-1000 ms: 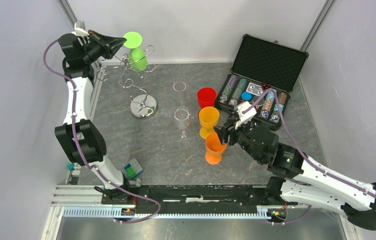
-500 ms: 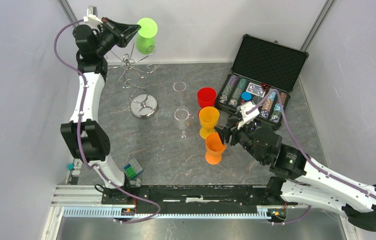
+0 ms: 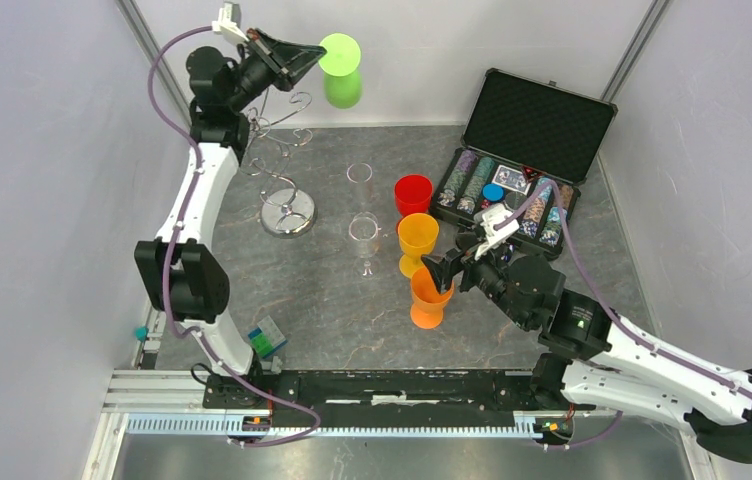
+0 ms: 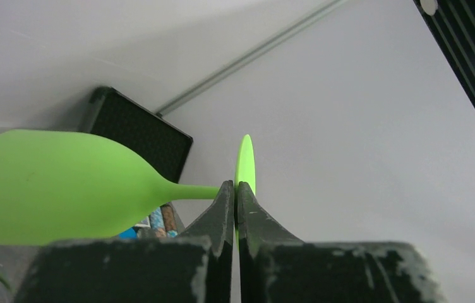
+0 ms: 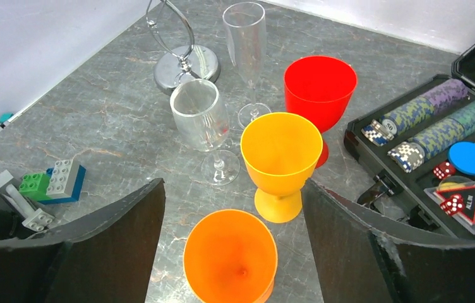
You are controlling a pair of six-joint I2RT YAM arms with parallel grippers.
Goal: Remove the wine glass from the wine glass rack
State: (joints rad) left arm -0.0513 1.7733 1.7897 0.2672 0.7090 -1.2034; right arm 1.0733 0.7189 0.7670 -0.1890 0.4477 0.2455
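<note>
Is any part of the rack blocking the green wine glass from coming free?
Nothing visible does. The left end effector grips the green wine glass by its foot, apart from the wine glass rack and its wire arms.

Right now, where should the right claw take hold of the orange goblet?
Grip the bowl across its sides, from above: the orange goblet stands upright, its round bowl tapering downward, and the open right claw flanks it.

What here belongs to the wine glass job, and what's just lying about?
Job: lime-green plastic wine glass, shiny silver wire rack, left claw.
Lying about: orange plastic goblet, yellow plastic goblet, red plastic goblet, clear wine glass, clear flute, black poker chip case, toy bricks.
</note>
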